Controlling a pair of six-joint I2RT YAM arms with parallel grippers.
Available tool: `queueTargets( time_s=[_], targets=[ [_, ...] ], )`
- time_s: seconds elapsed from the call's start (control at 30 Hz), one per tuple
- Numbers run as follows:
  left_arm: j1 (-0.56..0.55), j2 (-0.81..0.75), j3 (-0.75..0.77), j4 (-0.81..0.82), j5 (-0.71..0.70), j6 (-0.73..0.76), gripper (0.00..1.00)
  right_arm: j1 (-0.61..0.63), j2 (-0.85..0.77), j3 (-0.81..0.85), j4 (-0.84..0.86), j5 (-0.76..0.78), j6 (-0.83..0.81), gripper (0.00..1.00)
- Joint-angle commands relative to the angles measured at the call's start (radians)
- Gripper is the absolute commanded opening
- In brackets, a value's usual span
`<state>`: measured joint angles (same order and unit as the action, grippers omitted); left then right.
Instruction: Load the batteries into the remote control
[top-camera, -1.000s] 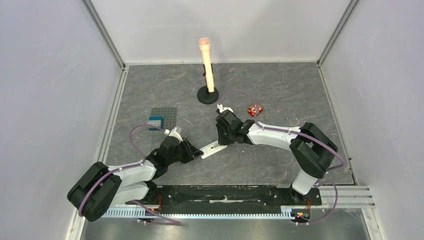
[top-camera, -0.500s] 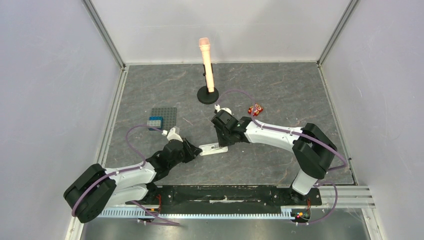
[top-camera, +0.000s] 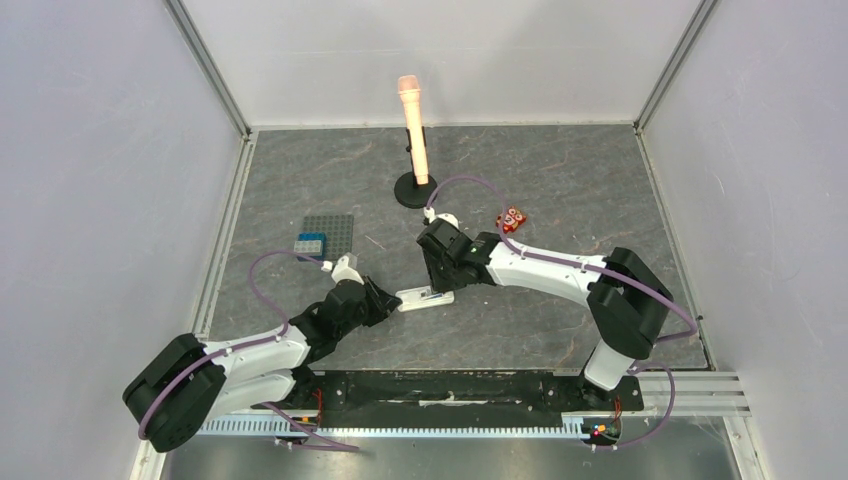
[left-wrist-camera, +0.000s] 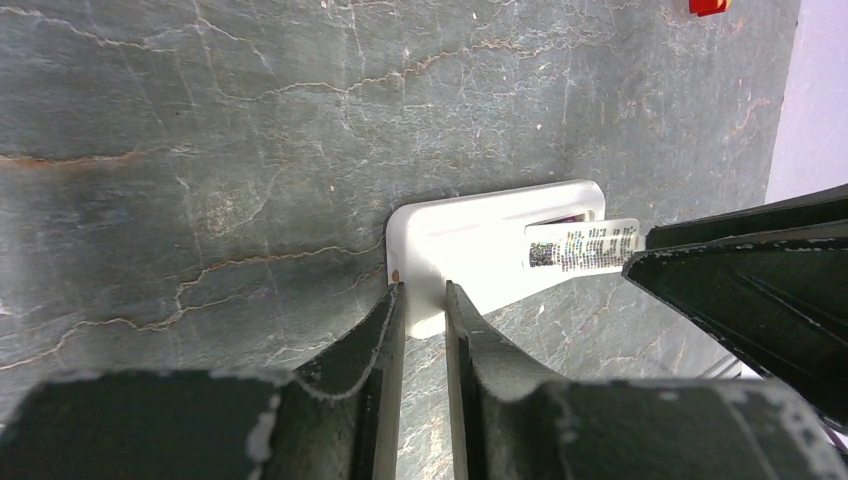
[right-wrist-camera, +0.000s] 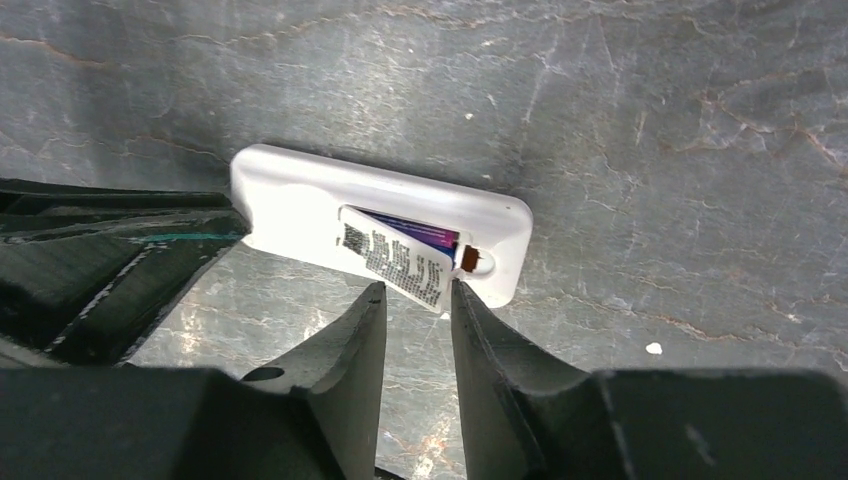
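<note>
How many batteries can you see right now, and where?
1 for certain: a blue battery in the remote's open bay, mostly under the label flap. A second may be hidden there; none lies loose in view.

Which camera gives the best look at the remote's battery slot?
Right wrist: the remote control sits close, battery slot partly uncovered, facing up. Left wrist shows one end; top external, just a small white bar.

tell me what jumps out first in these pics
The white remote lies back-up mid-table, with the left gripper at one end and the right gripper by its open battery bay, where a blue-purple battery shows. At the back centre stands a tall peach post shaped like a microphone.
</note>
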<state>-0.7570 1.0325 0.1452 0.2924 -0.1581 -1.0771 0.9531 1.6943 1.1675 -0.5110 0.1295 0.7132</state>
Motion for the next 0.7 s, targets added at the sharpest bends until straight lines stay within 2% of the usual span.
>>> queueTargets(
  time_s=[0.0,0.2,0.33,0.5,0.67],
  targets=[
    [-0.006,0.012,0.019,-0.023,-0.029,0.007,0.26,-0.003,0.006,-0.032,0.025,-0.047,0.062,0.29],
    [-0.007,0.014,0.022,-0.022,-0.028,0.010,0.27,-0.023,0.038,-0.056,0.039,-0.046,0.079,0.18],
    [-0.006,0.022,0.025,-0.016,-0.023,0.014,0.27,-0.029,0.061,-0.057,0.055,-0.042,0.067,0.16],
    [-0.006,0.035,0.030,-0.010,-0.015,0.022,0.27,-0.031,0.095,-0.031,0.058,-0.013,0.030,0.15],
    [-0.007,0.040,0.030,0.000,-0.012,0.033,0.28,-0.031,0.135,-0.002,0.031,-0.004,-0.011,0.19]
  ],
)
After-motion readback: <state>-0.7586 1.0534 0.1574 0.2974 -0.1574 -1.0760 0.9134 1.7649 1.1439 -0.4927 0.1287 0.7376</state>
